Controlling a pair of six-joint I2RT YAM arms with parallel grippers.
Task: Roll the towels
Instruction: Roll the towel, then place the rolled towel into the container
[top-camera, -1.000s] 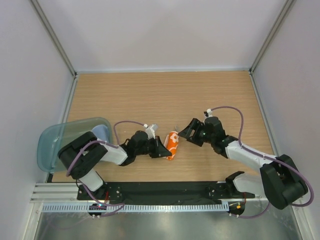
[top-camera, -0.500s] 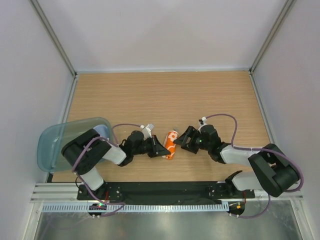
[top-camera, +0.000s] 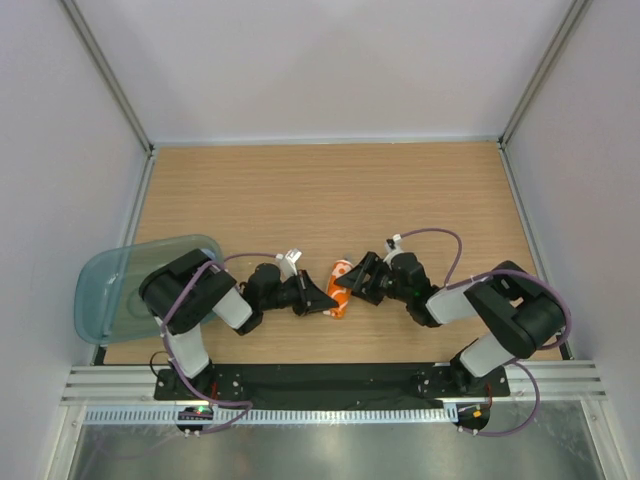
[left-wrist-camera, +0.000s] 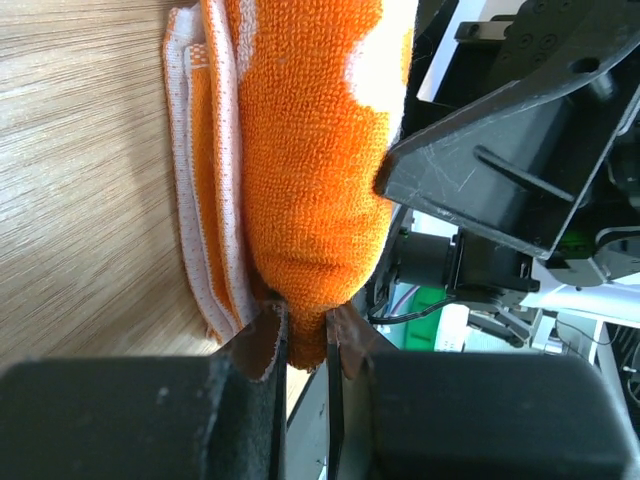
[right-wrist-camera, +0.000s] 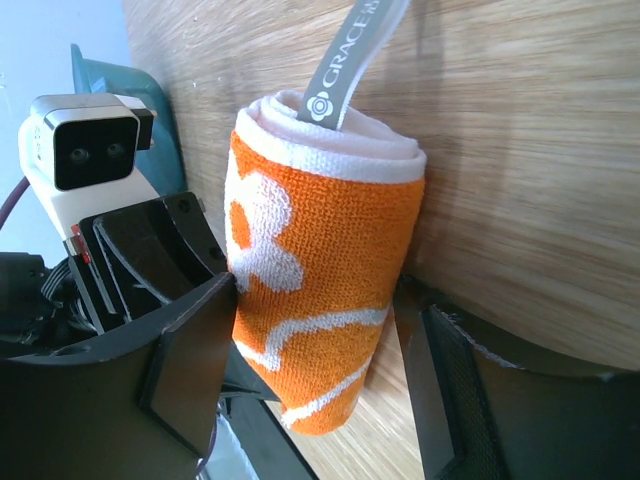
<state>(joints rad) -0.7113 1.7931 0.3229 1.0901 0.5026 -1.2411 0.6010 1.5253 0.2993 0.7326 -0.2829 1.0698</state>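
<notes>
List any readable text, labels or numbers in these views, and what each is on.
"GRACE", with further letters cut off by the frame edge: on the grey tag sticking out of the rolled orange towel, right wrist view.
Nothing else can be read: the top and left wrist views show no legible text.

One towel (top-camera: 338, 290), orange and white and rolled up, lies between two grippers: one left gripper (top-camera: 322, 300) and one right gripper (top-camera: 352, 285). One grey label (right-wrist-camera: 345, 50) sticks out of the roll's end farthest from the right gripper. One blue-green tray (top-camera: 100, 290) sits well behind the left gripper, past its arm. One wooden table (top-camera: 330, 190) lies under both.
</notes>
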